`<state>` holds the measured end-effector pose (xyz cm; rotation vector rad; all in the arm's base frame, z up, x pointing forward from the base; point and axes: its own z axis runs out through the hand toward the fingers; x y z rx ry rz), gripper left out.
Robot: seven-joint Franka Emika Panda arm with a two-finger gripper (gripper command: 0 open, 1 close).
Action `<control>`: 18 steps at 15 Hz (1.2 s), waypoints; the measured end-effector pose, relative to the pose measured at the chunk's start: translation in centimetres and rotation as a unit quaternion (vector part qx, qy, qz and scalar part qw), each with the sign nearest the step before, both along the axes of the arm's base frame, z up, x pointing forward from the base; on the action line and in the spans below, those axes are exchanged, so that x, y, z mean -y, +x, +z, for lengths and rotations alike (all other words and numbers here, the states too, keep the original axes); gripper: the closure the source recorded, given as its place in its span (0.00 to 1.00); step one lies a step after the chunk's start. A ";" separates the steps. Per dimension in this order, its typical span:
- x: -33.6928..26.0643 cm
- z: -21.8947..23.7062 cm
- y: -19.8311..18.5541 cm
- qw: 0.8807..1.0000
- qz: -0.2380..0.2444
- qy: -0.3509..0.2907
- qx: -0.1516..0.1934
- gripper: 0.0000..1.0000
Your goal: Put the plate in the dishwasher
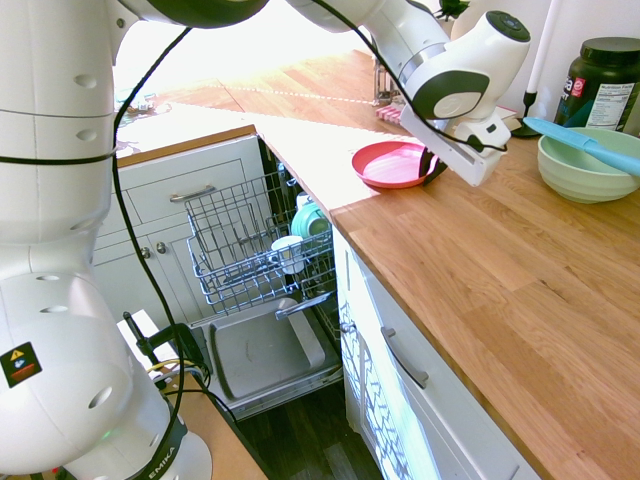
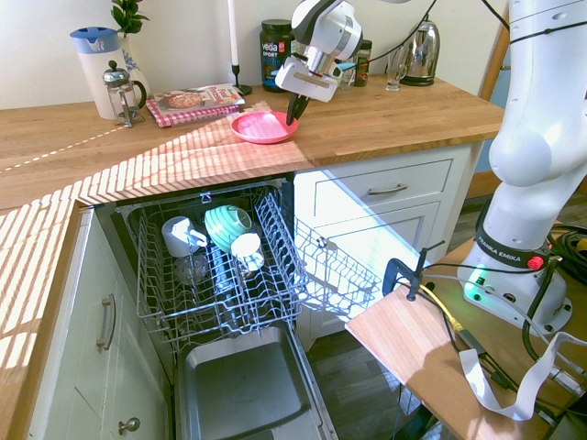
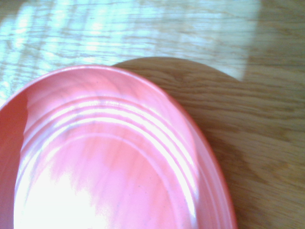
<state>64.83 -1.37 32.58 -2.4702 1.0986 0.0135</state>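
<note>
Resting on the wooden counter (image 2: 385,119) above the open dishwasher (image 2: 229,275), the plate (image 2: 264,127) (coral-pink, shallow-rimmed) is pinched at its rim by the gripper (image 2: 293,112), whose fingers are closed narrowly upon it.

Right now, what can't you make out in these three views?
- Claw contact on the round coral-pink plastic plate: first exterior view, white wrist housing hides the fingertips; second exterior view, too small.
- Plate's far side: wrist view, cut off by the frame edges.
- Lower part of the dishwasher's grey wire rack: first exterior view, blocked by the wooden countertop.
- Dark supplement jar label: cut off, too small.
</note>
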 end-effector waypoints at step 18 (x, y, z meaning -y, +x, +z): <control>-52.2 6.5 -23.2 0.838 0.277 -0.425 0.202 1.00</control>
